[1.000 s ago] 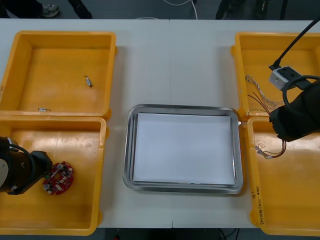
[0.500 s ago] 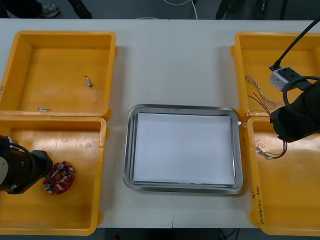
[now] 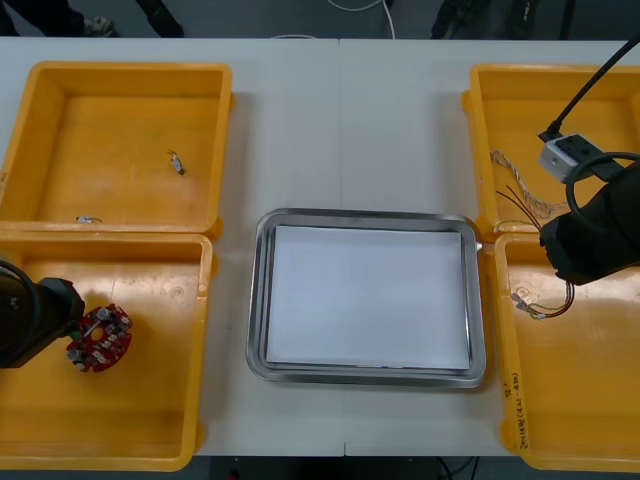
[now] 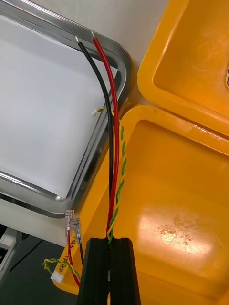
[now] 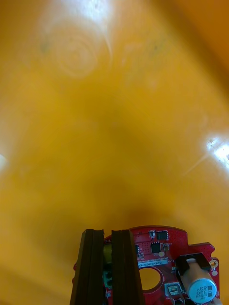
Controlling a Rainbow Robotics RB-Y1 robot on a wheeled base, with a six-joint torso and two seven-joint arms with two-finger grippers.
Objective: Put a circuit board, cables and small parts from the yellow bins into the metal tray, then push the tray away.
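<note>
My left gripper (image 5: pixel 107 232) is shut on the edge of a round red circuit board (image 5: pixel 162 259) over the near left yellow bin (image 3: pixel 110 243). In the front view the board (image 3: pixel 100 337) hangs tilted at the fingertips of that gripper (image 3: pixel 72 322). Shut on a bundle of red, black and yellow-green twisted cables (image 4: pixel 113 143), my right gripper (image 4: pixel 109 239) is above the near right bin's (image 3: pixel 570 400) rim. The front view shows the cable ends (image 3: pixel 540 305) dangling below the right arm (image 3: pixel 600 235). Between the bins lies the metal tray (image 3: pixel 365 215), white inside.
Two small metal parts (image 3: pixel 176 161) (image 3: pixel 88 219) lie in the far left bin (image 3: pixel 125 70). The far right bin (image 3: pixel 500 80) holds a pale twisted cable (image 3: pixel 520 185). Bare table stretches beyond the tray.
The left gripper has moved left and slightly up with the circuit board, which now tilts off the bin floor. The right arm and its cables have stayed put.
</note>
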